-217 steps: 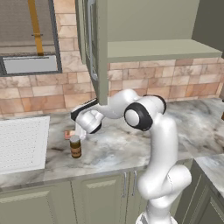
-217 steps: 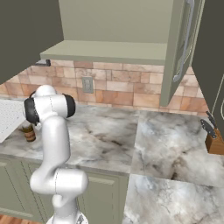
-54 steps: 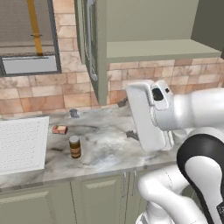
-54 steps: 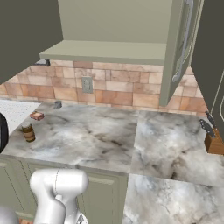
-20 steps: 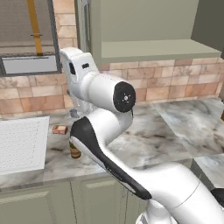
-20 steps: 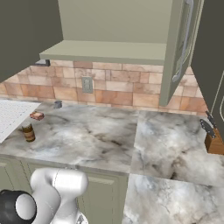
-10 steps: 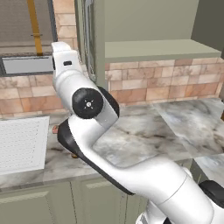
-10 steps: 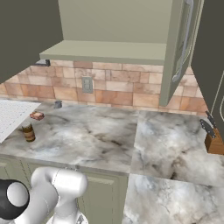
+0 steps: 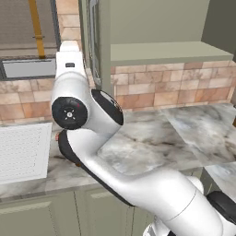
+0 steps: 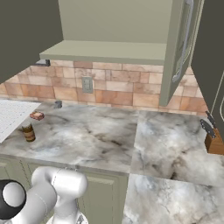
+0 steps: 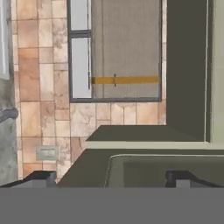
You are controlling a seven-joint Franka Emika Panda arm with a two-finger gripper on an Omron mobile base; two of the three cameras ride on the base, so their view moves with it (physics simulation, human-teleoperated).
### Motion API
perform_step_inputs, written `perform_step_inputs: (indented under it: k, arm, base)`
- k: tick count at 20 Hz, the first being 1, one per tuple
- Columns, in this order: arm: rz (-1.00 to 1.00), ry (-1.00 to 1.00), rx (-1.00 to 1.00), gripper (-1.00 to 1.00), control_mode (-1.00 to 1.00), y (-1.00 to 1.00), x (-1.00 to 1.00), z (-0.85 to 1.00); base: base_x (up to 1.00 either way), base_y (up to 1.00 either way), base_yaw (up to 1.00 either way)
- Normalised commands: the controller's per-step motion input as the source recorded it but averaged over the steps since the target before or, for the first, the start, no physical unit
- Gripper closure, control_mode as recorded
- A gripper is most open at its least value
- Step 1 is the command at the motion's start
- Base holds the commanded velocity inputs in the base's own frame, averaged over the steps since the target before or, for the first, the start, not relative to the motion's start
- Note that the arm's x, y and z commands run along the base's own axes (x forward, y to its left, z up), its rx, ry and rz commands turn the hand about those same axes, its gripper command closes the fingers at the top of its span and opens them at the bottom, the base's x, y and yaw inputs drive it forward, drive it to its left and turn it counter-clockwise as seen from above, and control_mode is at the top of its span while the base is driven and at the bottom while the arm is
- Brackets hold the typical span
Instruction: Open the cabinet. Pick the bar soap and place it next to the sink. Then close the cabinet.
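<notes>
The cabinet (image 10: pixel 105 51) stands open, its right door (image 10: pixel 180 48) swung out with a long silver handle. Its left door (image 9: pixel 94 44) hangs just behind my raised arm. The bar soap (image 10: pixel 36 116) lies flat on the marble counter beside the sink (image 10: pixel 9 114), apart from the gripper. In the hand view my gripper (image 11: pixel 109 178) is open with nothing between the fingertips (image 11: pixel 42 177). A green raised-panel door face (image 11: pixel 166 168) lies close beyond them. In the left base view the arm covers most of the soap.
A brown jar (image 10: pixel 28 131) stands on the counter just in front of the soap. A knife block (image 10: pixel 213 140) sits at the far right. A wall outlet (image 10: pixel 87 84) is on the brick backsplash. The sink's (image 9: pixel 23 152) gridded basin is at the left.
My arm has swung left and upward toward the left cabinet door, now covering the jar and most of the soap in the left base view. The gripper stayed open. The soap has moved left, to beside the sink; the jar has not moved.
</notes>
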Motion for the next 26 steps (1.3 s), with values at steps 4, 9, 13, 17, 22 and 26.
perform_step_inputs:
  k: [4, 9, 13, 17, 22, 26]
  arm:
    - [-0.23, -0.07, 0.0, -1.0, -1.0, -0.4, 0.0, -0.01]
    - [-0.19, -0.14, 0.0, -1.0, -1.0, -0.29, 0.0, 0.01]
    - [-0.22, -0.14, 0.02, -1.0, -1.0, -0.35, -0.28, 0.17]
    - [-0.27, -0.01, 0.11, -1.0, -1.0, -0.44, -0.34, 0.12]
    - [-0.3, 0.01, 0.13, -1.0, -1.0, -0.58, -0.21, 0.01]
    - [-0.22, 0.0, 0.09, -1.0, -1.0, -0.72, 0.0, 0.0]
  base:
    - [0.0, 0.0, 0.0]
    - [0.0, 0.0, 0.0]
    - [0.0, 0.0, 0.0]
    - [0.0, 0.0, 0.0]
    - [0.0, 0.0, 0.0]
    - [0.0, 0.0, 0.0]
